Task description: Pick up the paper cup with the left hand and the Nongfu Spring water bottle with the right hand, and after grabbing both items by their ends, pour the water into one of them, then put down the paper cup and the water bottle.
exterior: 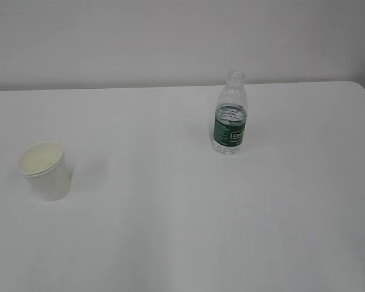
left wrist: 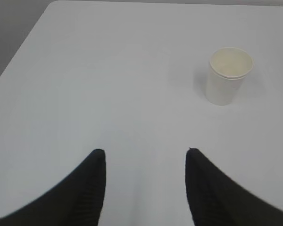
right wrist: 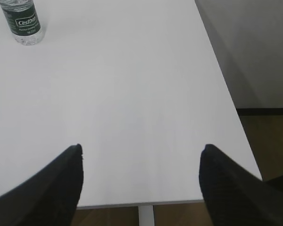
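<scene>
The white paper cup [exterior: 44,170] stands upright on the left of the white table [exterior: 170,231]; its inside looks cream-white. The left wrist view has the paper cup [left wrist: 228,75] far ahead and to the right of my left gripper [left wrist: 145,153], which is open with only bare table between its fingers. The C'estbon water bottle [exterior: 230,114] stands upright and capless at the centre right, with water up to about its green label. In the right wrist view the bottle [right wrist: 21,21] is cut off at the top left corner, far from my right gripper [right wrist: 141,148], which is wide open and empty.
The table's right edge [right wrist: 221,84] runs close beside the right gripper, with wooden floor [right wrist: 269,136] and a white table leg [right wrist: 145,215] below it. The table's left edge [left wrist: 19,56] shows in the left wrist view. A pale wall [exterior: 170,36] stands behind the table.
</scene>
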`<control>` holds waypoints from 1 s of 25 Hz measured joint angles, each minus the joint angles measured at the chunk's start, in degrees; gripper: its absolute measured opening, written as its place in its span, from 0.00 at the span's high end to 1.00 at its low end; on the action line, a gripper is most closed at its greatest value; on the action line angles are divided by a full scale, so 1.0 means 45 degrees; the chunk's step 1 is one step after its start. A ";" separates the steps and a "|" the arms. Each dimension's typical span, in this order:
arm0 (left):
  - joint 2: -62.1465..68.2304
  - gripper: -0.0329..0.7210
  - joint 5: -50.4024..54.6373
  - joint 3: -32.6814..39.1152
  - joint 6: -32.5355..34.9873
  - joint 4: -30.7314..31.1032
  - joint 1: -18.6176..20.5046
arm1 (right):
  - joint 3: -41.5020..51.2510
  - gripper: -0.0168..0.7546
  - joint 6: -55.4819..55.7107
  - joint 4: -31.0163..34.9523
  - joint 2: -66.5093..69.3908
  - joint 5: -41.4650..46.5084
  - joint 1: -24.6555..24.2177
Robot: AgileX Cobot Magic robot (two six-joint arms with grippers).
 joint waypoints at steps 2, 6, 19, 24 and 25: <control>0.0000 0.44 0.0000 0.0000 0.0000 0.0000 -0.0025 | 0.0000 0.22 0.0000 0.0000 0.0000 0.0000 0.0000; 0.0000 0.44 0.0000 0.0000 0.0000 0.0000 -0.0045 | 0.0000 0.22 0.0000 0.0000 0.0000 0.0000 0.0000; 0.0000 0.49 0.0000 0.0000 0.0000 0.0000 -0.0045 | 0.0000 0.22 0.0000 0.0000 0.0000 0.0000 0.0000; 0.0000 0.49 0.0000 0.0000 0.0000 0.0000 -0.0045 | 0.0000 0.22 0.0000 0.0000 0.0000 0.0000 0.0000; 0.0000 0.50 0.0000 0.0000 0.0000 0.0000 -0.0045 | 0.0000 0.22 0.0000 0.0000 0.0000 0.0000 0.0000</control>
